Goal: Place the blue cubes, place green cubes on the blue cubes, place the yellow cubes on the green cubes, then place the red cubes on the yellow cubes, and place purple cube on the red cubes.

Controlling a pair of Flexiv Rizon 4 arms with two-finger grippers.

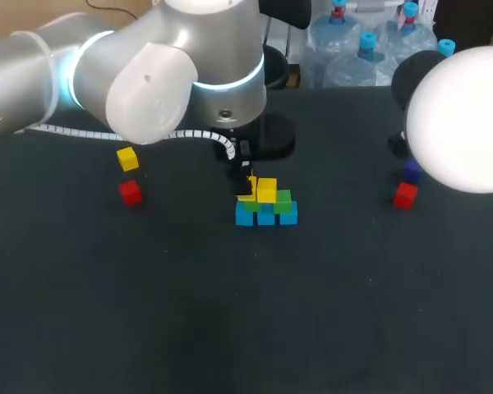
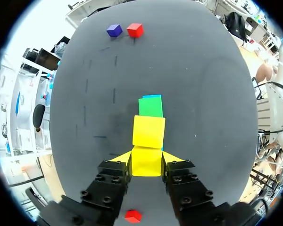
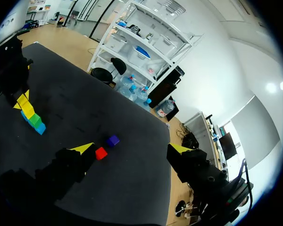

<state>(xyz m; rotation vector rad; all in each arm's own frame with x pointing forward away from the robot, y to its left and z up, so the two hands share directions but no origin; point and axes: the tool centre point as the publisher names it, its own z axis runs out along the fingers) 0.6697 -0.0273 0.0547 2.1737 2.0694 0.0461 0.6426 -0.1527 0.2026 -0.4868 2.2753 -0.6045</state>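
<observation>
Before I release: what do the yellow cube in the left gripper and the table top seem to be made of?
Yellow cube in the left gripper: probably painted wood or hard plastic, cannot tell which; flat, evenly coloured faces, crisp edges, little shine, no visible give between the fingers. Table top: likely a dark matte mat or cloth; no glare, faint scuff lines.

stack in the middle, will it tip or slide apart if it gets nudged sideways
It would probably shift rather than tip: the stack is low, on a wide row of blue cubes. Nothing visibly joins the cubes, so upper ones could slide off. The left gripper grips a yellow cube at the stack, so a jolt there seems riskiest.
</observation>
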